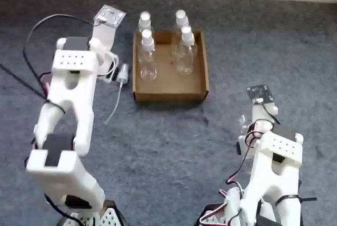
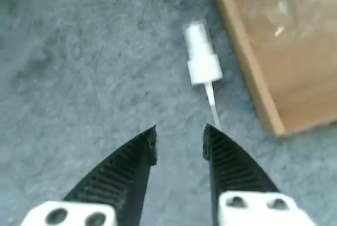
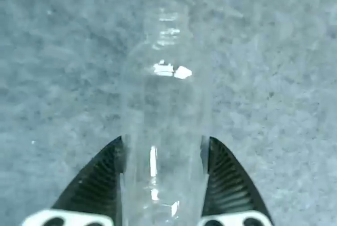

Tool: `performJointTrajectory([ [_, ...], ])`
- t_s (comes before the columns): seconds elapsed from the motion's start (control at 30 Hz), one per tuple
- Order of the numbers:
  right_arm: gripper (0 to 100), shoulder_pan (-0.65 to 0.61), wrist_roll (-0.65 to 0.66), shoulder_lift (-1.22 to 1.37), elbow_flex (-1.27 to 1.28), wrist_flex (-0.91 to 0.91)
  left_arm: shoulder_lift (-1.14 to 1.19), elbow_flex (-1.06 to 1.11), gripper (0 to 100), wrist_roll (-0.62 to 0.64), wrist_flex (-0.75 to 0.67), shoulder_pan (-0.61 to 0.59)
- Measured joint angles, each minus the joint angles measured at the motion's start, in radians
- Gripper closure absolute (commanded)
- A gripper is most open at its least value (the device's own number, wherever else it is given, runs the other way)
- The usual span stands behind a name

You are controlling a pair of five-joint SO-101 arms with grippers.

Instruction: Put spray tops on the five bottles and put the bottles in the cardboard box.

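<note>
The gray carpet (image 1: 168, 152) covers the whole table, and a wide stretch of it lies between the two arms. The big left arm (image 1: 71, 94) stands at 9 o'clock. The right arm (image 1: 274, 163) stands at 5 o'clock.

The cardboard box (image 1: 169, 95) sits at 12 o'clock, flat on the carpet. Its near edge faces the wide stretch. Four bottles (image 1: 147, 57) with white tops stand at its far end, in two pairs. The front pair is inside the box. The back pair is right at the far edge, and I cannot tell if it is inside. Brown box floor shows in the near half.

The right gripper (image 3: 163, 149) has its jaws pressed on both sides of a bare bottle (image 3: 163, 94) with no top.

The left gripper (image 2: 179, 136) has its jaws partly apart and holds nothing. The spray top (image 2: 202, 60) lies on the carpet just past the tips, close beside the box's 9 o'clock wall. Its thin tube runs up to one jaw tip.
</note>
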Motion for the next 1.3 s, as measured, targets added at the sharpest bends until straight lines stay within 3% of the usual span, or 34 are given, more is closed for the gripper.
performJointTrajectory([
  [0.3,99.5,0.000,0.000,0.005,0.003,-0.014,0.172,-0.094,80,0.000,-0.123,0.000],
  [0.83,99.5,0.002,0.000,0.002,0.068,-0.023,0.414,-0.296,81,0.051,-0.146,0.044],
  [1.1,99.5,0.000,0.000,-0.003,0.072,-0.023,0.423,-0.293,96,0.052,-0.146,0.041],
  [1.3,99.2,0.000,0.000,-0.002,0.072,-0.023,0.422,-0.269,100,0.051,-0.118,0.038],
])
